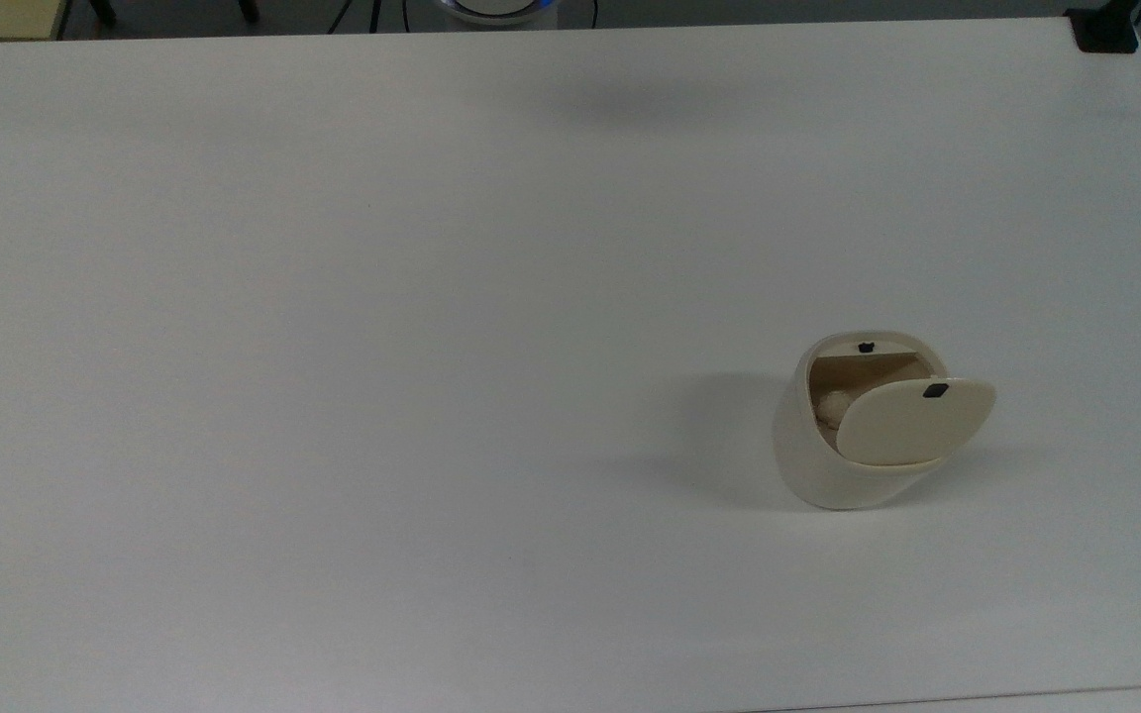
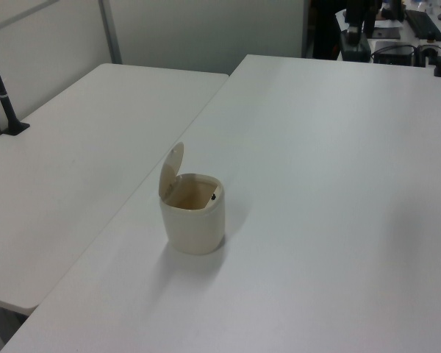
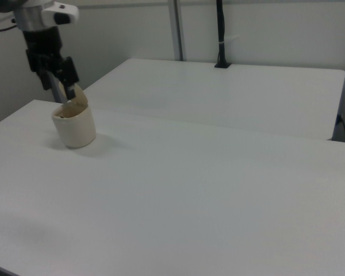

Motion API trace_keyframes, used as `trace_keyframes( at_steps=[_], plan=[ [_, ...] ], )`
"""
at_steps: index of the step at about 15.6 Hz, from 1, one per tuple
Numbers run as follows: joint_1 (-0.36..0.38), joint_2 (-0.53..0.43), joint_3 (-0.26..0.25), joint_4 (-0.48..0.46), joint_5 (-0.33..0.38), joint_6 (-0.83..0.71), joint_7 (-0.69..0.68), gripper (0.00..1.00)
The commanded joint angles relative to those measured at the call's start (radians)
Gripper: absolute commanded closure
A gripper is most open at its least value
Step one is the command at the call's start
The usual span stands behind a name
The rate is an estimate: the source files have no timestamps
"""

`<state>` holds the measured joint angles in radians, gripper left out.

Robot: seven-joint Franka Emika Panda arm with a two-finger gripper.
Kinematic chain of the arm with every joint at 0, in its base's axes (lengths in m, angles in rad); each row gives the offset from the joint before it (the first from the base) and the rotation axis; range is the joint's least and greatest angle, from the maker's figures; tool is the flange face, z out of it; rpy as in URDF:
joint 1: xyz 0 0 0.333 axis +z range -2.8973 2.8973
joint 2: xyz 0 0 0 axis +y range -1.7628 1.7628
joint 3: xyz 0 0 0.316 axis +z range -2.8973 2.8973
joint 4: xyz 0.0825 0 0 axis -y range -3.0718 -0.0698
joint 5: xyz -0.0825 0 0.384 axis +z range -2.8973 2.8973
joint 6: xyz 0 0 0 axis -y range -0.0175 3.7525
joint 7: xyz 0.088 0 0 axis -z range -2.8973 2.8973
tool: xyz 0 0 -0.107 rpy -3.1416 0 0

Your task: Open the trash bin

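The cream-white trash bin [image 1: 828, 470] stands on the white table [image 1: 382, 347] toward the top view's lower right. Its hinged lid [image 1: 912, 421] is swung up, and a pale crumpled lump [image 1: 833, 404] lies inside. In the left view the trash bin [image 2: 195, 224] sits mid-table with the lid [image 2: 171, 170] standing upright on the left view's left. In the right view the black gripper [image 3: 68, 92] hangs from the arm at the upper left. It overlaps the top of the trash bin [image 3: 75, 129] in the picture; whether they touch I cannot tell.
A second white table [image 2: 73, 132] adjoins on the left view's left, with a black post [image 2: 4, 95] clamped to it. A black clamp [image 1: 1105, 30] sits at the top view's upper right table corner. A black pole [image 3: 220, 34] rises behind the far table in the right view.
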<state>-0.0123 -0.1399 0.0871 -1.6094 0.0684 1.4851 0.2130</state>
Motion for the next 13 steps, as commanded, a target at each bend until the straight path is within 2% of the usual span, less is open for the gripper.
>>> trace_keyframes(
  at_steps=[1,3,5,13],
  plan=[
    [-0.006,-0.021,-0.068,-0.021,0.021,0.001,-0.157,0.00],
    [0.002,0.005,-0.089,-0.018,0.011,0.070,-0.202,0.00],
    [0.003,0.048,-0.089,-0.008,-0.001,0.136,-0.192,0.00],
    [0.006,0.072,-0.084,0.012,-0.002,0.136,-0.199,0.00]
  ],
)
